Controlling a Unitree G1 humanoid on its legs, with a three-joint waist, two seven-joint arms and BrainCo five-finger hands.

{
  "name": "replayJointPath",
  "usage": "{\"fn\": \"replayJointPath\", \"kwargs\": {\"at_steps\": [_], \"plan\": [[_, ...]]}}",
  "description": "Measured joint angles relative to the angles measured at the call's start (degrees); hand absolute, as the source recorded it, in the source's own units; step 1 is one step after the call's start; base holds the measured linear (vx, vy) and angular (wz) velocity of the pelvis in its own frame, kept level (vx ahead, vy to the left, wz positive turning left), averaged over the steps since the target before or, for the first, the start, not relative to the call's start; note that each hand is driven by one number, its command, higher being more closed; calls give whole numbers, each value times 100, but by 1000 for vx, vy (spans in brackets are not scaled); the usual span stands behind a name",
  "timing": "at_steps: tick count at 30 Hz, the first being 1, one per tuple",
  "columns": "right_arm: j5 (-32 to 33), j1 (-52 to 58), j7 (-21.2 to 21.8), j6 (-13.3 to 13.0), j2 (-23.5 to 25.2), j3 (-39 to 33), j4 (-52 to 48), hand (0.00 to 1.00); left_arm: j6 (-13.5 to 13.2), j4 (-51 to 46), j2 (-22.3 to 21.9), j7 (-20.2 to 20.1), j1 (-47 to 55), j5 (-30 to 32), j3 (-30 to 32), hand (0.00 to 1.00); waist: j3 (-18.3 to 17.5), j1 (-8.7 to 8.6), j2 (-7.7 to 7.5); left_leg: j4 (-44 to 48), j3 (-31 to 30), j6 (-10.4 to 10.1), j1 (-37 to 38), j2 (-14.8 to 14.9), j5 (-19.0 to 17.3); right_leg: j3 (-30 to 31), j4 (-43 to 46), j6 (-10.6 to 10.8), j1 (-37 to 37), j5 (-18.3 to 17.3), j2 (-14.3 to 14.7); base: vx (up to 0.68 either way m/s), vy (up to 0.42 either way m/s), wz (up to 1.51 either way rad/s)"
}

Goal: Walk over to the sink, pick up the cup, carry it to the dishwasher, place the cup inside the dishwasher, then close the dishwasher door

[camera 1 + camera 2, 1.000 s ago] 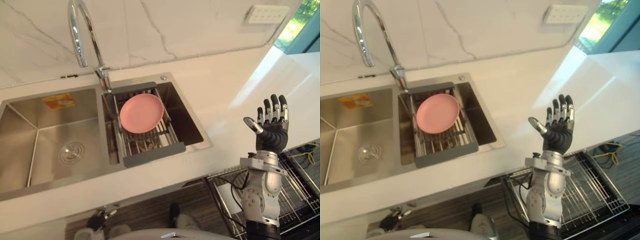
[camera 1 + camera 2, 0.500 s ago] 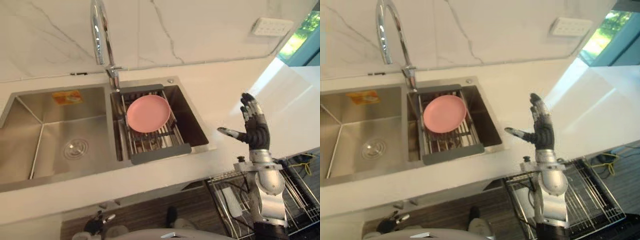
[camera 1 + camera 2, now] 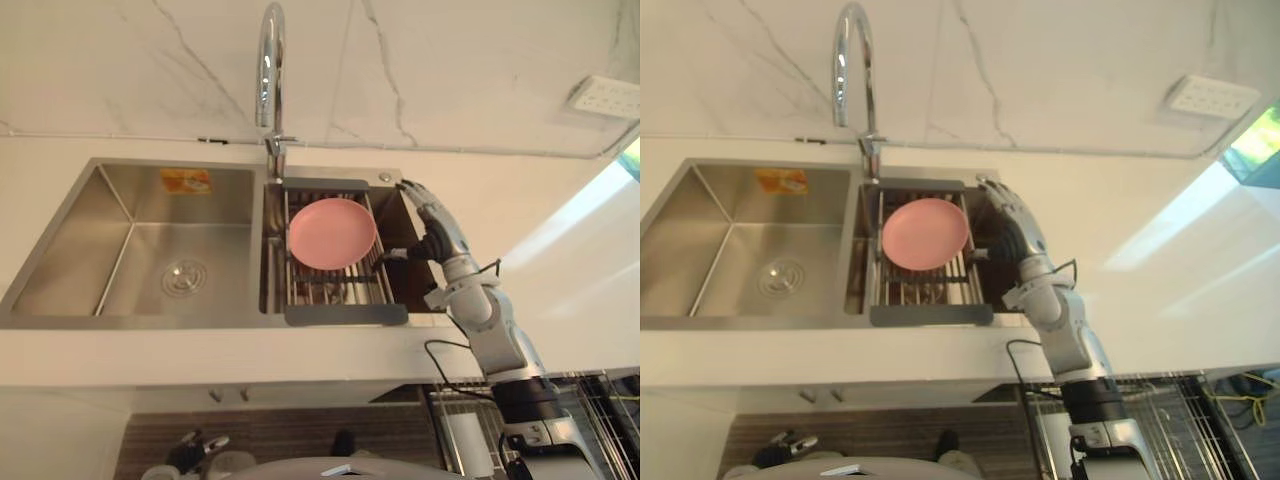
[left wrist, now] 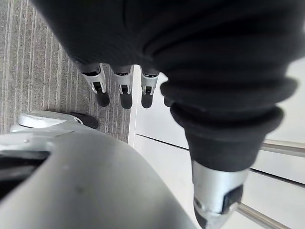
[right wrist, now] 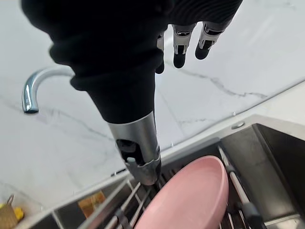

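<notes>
A pink plate (image 3: 332,233) lies on a grey wire rack (image 3: 345,314) across the right basin of the steel sink (image 3: 60,268). Dark shapes lie under the rack's bars, too hidden to identify. My right hand (image 3: 438,228) reaches over the right basin, just right of the plate, open and holding nothing. In the right wrist view its fingers (image 5: 181,45) point at the marble wall and its thumb (image 5: 138,157) hangs above the plate (image 5: 190,200). My left hand (image 4: 125,88) hangs open beside a white cabinet front, above the floor.
A tall chrome faucet (image 3: 268,60) rises behind the sink between the two basins. The left basin (image 3: 150,250) has a drain. White counter runs right of the sink, with a wall socket (image 3: 605,95) above it. A pulled-out wire dishwasher rack (image 3: 1200,400) shows at lower right.
The camera has moved and the whole picture has shifted. My right hand has gone from above the counter's right part forward and left, over the sink's right basin beside the plate.
</notes>
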Motion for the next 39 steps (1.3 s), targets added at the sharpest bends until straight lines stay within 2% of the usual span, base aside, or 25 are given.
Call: {"fn": "replayJointPath", "kwargs": {"at_steps": [4, 11, 14, 19, 22, 27, 30, 31, 39], "plan": [[-767, -192, -4, -80, -172, 505, 540, 0, 71, -1, 28, -73, 21, -58, -42, 0, -11, 103, -12, -6, -44, 1, -16, -16, 18, -43, -2, 3, 29, 16, -19, -44, 2, 8], [-1612, -606, -39, -146, -193, 1257, 1471, 0, 73, -2, 74, -173, 59, -70, -83, 0, -62, 168, -32, -208, -274, -4, -47, -67, 223, -288, -5, 1, 55, 26, -76, -44, -7, 19], [-2072, -753, -255, -117, -215, 1389, 1787, 0, 67, -11, 67, -187, 64, -73, -87, 0, -62, 256, -30, -235, -308, -2, -66, -89, 273, -329, -6, 4, 53, 44, -110, -40, 11, 8], [-2695, -936, -595, -62, -376, 1715, 2057, 0, 61, -17, 69, -290, 64, -74, -114, 0, -63, 270, -10, -350, -319, 1, -63, -116, 364, -382, -8, 16, 45, 65, -134, -44, 10, 7], [-2960, -1065, -638, -50, -388, 1766, 2390, 0, 31, -18, 78, -347, 61, -110, -189, 0, -64, 281, 12, -400, -328, -3, -72, -111, 406, -434, -9, 16, 41, 64, -138, -33, 5, 8], [-2968, -1202, -690, 37, -432, 1969, 2605, 0, 26, -20, 73, -370, 67, -184, -216, 0, -63, 298, 50, -410, -354, -6, -85, -112, 428, -470, -9, 17, 43, 64, -140, -14, 6, 3], [-3184, -1327, -685, 52, -504, 2041, 2740, 0, 26, -45, 72, -371, 67, -186, -232, 0, -58, 332, 60, -432, -385, -6, -90, -116, 449, -499, -9, 17, 47, 64, -144, -23, 8, 5], [-3188, -1368, -678, 43, -562, 2130, 2793, 100, 26, -58, 73, -372, 67, -186, -240, 0, -58, 348, 62, -466, -408, -9, -87, -118, 472, -520, -10, 17, 47, 64, -147, -21, 4, 8], [-3179, -1612, -477, 46, -617, 2177, 3217, 100, 26, -84, 71, -380, 69, -204, -265, 0, -58, 415, 73, -584, -515, -9, -87, -158, 581, -633, -9, 20, 64, 66, -179, -21, 9, 8]]}}
